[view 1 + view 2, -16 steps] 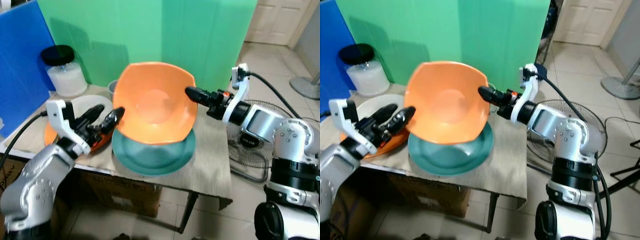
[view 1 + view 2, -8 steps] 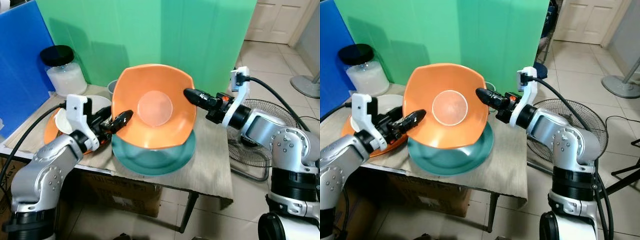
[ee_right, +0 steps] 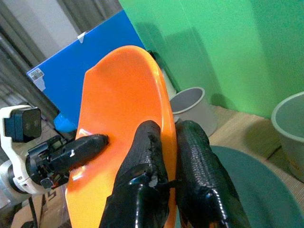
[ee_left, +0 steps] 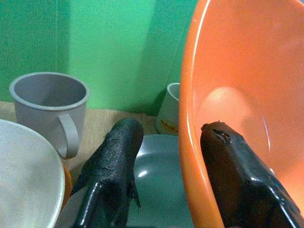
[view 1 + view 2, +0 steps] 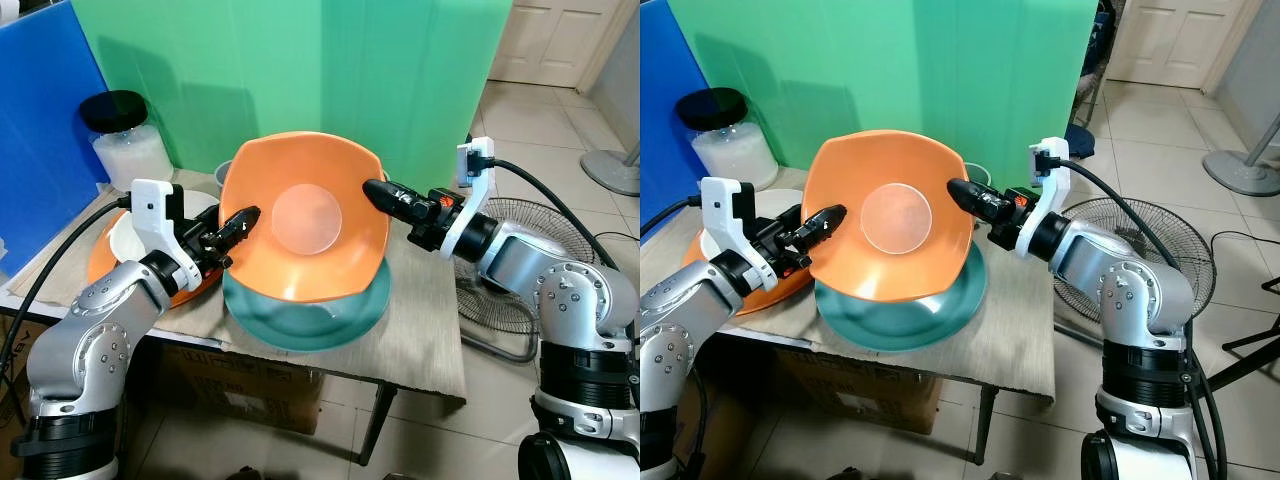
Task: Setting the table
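Two pincers, one tilted orange bowl [image 5: 305,225]

Right pincer [image 3: 167,142] clamps its rim; left pincer [image 4: 171,137] straddles the opposite rim, half-wide. I'd close left before lowering onto the teal plate [image 5: 350,320].

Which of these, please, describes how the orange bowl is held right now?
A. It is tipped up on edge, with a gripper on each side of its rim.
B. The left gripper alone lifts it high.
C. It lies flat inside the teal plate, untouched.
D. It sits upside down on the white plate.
A: the orange bowl stands tipped up over the teal plate, the right gripper pinching one rim and the left gripper straddling the other.
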Controlling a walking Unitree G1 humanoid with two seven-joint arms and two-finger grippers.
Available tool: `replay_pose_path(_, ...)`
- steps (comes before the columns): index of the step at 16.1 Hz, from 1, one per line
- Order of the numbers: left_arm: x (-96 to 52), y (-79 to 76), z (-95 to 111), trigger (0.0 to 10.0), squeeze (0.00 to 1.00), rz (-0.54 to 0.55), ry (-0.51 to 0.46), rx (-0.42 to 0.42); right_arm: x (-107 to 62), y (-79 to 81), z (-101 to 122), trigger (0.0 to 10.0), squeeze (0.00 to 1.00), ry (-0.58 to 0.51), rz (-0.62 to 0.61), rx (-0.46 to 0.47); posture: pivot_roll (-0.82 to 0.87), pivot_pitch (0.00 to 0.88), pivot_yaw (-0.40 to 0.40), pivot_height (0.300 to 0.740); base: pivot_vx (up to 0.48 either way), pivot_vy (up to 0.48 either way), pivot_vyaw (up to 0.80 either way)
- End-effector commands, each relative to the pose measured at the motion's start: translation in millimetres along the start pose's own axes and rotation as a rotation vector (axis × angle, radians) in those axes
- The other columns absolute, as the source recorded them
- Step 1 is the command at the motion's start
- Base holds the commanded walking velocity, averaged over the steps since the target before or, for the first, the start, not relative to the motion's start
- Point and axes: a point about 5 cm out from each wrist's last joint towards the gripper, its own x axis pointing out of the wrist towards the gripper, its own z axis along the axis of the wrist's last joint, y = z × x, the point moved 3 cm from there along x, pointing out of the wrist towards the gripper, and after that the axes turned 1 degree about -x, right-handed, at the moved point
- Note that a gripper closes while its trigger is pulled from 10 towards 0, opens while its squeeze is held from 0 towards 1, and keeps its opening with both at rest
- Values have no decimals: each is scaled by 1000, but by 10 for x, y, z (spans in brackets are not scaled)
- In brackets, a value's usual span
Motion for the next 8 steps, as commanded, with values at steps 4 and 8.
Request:
replay_pose_path(4, 15, -31, -51, 0, 0, 0, 53, -9, -4, 97, 65, 0, 0, -51, 42, -62, -76, 0, 56, 740, 0, 0, 0)
replay_pose_path(8, 35, -52, -52, 0, 0, -6, 71, -8, -4, 113, 25, 0, 0, -60, 44, -76, -77, 0, 81, 740, 0, 0, 0)
